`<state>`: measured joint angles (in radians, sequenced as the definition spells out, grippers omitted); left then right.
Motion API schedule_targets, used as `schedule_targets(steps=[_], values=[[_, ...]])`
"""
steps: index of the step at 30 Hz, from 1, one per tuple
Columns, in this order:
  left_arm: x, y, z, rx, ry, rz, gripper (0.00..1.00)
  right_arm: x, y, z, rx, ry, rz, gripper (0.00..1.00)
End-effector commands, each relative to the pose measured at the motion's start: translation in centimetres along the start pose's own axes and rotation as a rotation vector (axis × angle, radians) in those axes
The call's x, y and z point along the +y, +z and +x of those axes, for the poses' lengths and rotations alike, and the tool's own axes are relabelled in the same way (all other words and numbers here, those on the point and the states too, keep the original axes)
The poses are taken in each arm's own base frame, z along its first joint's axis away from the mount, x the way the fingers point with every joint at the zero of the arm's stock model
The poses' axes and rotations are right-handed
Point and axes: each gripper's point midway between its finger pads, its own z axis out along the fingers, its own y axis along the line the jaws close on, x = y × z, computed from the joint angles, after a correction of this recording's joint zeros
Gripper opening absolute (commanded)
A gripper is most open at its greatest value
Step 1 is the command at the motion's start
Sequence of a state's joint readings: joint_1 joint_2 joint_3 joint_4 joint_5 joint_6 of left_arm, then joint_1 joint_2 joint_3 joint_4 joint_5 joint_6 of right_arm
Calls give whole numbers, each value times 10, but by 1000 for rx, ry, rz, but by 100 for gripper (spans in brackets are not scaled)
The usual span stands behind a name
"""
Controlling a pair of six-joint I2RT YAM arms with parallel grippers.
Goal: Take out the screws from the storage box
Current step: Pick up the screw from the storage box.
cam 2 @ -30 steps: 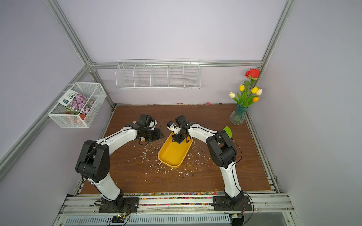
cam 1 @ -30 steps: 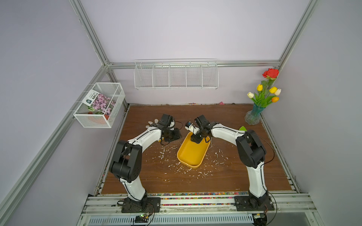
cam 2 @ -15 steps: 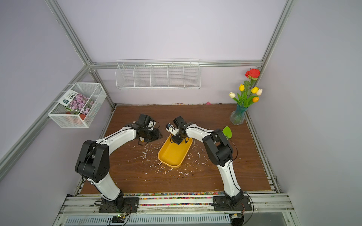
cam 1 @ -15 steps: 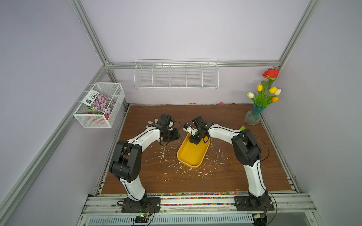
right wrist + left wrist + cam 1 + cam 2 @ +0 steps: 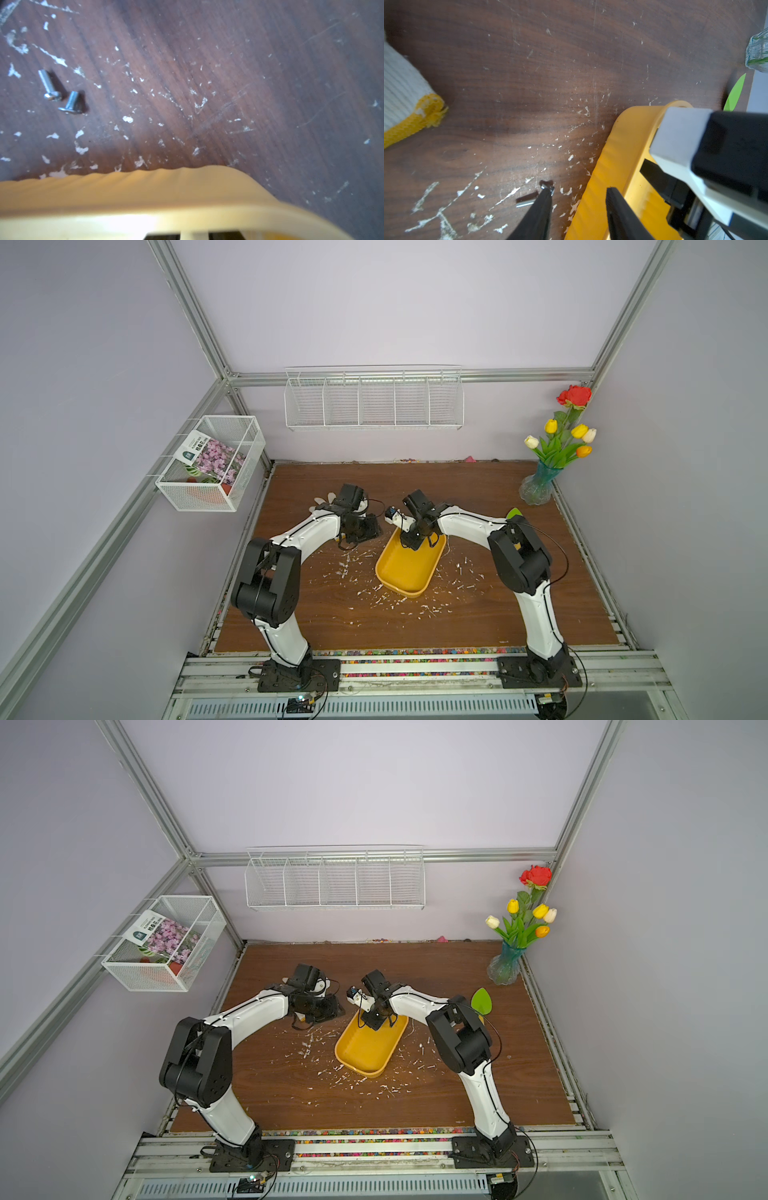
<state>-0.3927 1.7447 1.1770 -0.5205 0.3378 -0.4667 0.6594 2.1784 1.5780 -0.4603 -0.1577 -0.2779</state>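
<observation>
Two screws [image 5: 50,86]: seen lying side by side on the table [image 5: 249,83], outside the box [image 5: 145,187] and near its rim, among white flecks [image 5: 127,119].
Box: set on the table between the two arms, with one short end turned toward the grippers; flecks are scattered around it in both top views.
Left gripper [image 5: 579,190]: held apart with nothing clasped. One finger hovers above the table, in line with a screw in its wrist view, and the other is poised over the box wall.
Right gripper [image 5: 413,541]: lowered into the far end of the box. Only dark finger bases are caught by its wrist view, so whether it is parted or clenched cannot be told.
Glove [image 5: 404,99]: laid on the table beyond the left gripper, well apart from the box.
Vase [image 5: 538,485]: stood in the far right corner with flowers in it.
Leaf [image 5: 514,513]: seen near the vase, behind the right arm.
</observation>
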Motion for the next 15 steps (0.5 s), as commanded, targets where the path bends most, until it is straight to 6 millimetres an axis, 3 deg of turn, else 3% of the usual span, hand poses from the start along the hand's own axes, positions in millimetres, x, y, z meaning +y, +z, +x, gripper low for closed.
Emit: schedule_targets(steps=[1,5,10,15], values=[[3,3,1,4,1,4,47,9,13,39,133,24,-19,21],[1,2,1,4,3,9,47,6,6,33,95,42,0,13],[0,2,0,3,3,11,47,4,-13,10,3,76,2,4],[0,0,0,-2,4,11,47,-4,-34,-6,-70,154,-11,10]])
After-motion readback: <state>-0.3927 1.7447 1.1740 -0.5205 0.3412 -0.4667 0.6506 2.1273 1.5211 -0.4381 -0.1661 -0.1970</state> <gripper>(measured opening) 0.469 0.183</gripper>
